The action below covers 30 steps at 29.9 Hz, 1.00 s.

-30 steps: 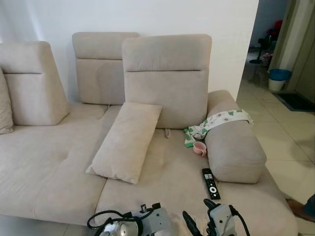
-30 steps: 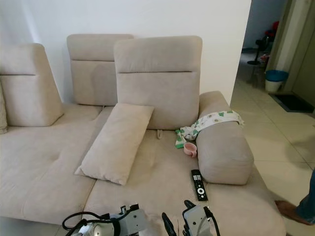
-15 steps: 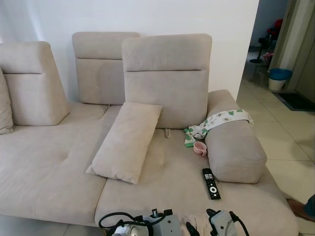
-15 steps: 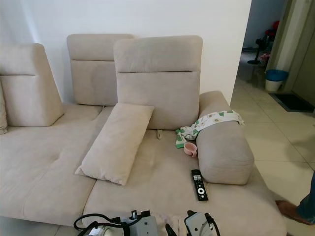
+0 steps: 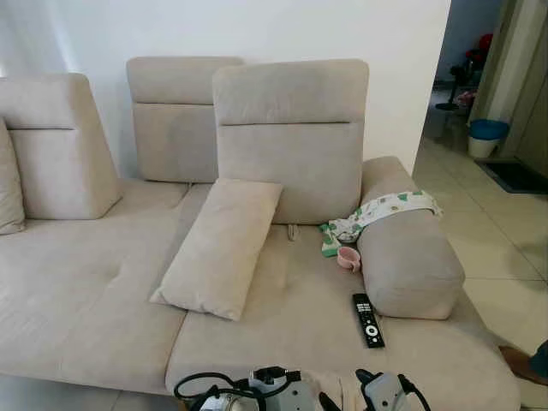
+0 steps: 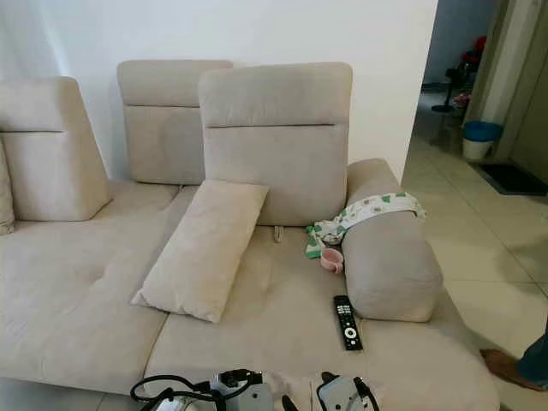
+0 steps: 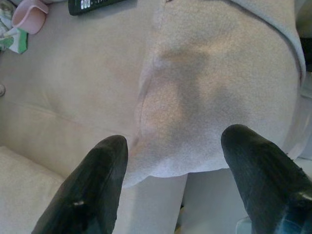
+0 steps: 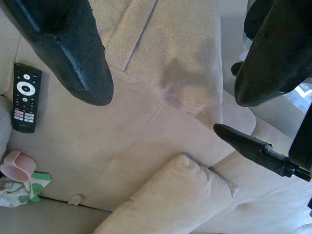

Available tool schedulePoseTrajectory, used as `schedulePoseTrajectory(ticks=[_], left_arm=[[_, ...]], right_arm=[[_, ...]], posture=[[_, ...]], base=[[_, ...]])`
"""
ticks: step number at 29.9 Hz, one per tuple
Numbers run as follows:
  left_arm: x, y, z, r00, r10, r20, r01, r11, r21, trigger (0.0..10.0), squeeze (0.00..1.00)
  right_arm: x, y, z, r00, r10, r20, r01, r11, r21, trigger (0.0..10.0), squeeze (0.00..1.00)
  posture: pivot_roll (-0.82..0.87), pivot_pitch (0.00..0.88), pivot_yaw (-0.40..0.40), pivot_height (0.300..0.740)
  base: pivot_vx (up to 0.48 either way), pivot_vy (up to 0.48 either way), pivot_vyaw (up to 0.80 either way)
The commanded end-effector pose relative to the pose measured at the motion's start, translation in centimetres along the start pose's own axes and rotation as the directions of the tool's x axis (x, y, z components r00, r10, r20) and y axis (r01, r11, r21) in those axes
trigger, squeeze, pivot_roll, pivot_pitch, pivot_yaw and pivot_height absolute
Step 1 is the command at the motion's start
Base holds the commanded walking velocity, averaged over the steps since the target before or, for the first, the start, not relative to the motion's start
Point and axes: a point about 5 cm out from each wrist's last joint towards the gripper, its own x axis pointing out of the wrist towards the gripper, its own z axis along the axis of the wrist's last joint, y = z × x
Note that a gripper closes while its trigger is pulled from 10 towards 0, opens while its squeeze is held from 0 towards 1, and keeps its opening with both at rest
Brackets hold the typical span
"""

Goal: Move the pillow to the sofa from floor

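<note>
While pillow stays on sofa, both grippers sank lower.

Beige oblong pillow on the matching beige sofa, lying slantwise across the seat, upper end propped against the tall backrest, lower corner reaching down over the seam between two seat cushions.

Silver wrists trail looped black cables; each claw has glossy black fingers.
</note>
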Motion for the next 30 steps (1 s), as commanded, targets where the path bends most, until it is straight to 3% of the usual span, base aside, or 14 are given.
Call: schedulePoseTrajectory(ticks=[1,6,15,20,22,29,30], left_arm=[[0.3,0.3,0.7,1.000,0.003,-0.017,-0.002,0.998,0.056,10.0,0.00],[0.7,0.1,2.0,1.000,0.011,-0.022,-0.009,0.996,0.090,10.0,0.00],[0.6,-0.3,1.7,0.998,0.000,-0.061,0.006,0.995,0.103,10.0,0.00],[0.7,0.6,1.7,0.995,0.050,-0.089,-0.042,0.996,0.082,10.0,0.00],[0.9,1.7,1.9,0.991,0.091,-0.100,-0.084,0.994,0.067,10.0,0.00],[1.2,2.2,2.8,0.991,0.111,-0.081,-0.105,0.992,0.072,10.0,0.00],[1.3,2.0,3.0,0.992,0.098,-0.076,-0.093,0.993,0.074,8.4,0.00]], right_arm=[[-0.1,0.7,0.4,0.999,0.032,-0.009,-0.032,0.999,0.000,10.0,0.00],[-0.6,1.3,1.8,0.998,0.060,0.007,-0.060,0.998,0.004,10.0,0.00],[-0.9,3.2,2.5,0.996,0.094,0.012,-0.094,0.995,0.032,10.0,0.00],[-1.3,3.7,3.0,0.996,0.094,0.007,-0.095,0.995,0.043,10.0,0.00],[-1.4,3.8,3.5,0.996,0.086,0.012,-0.086,0.995,0.048,10.0,0.00],[-1.8,3.9,4.1,0.998,0.068,0.009,-0.069,0.996,0.054,10.0,0.00],[-1.9,3.9,4.2,0.998,0.063,0.006,-0.063,0.996,0.055,10.0,0.00]], posture=[[-0.06,0.011,0.096,0.615],[-0.04,0.084,0.104,0.615],[-0.03,0.143,0.115,0.615],[-0.03,0.170,0.122,0.615],[-0.04,0.178,0.125,0.615],[-0.06,0.177,0.124,0.615],[-0.07,0.174,0.123,0.615]], base=[[0.000,0.000,0.00],[0.000,0.000,0.00],[0.000,0.000,0.00],[0.000,0.000,0.00],[0.000,0.000,0.00],[0.000,0.000,0.00],[0.000,0.000,0.00]])
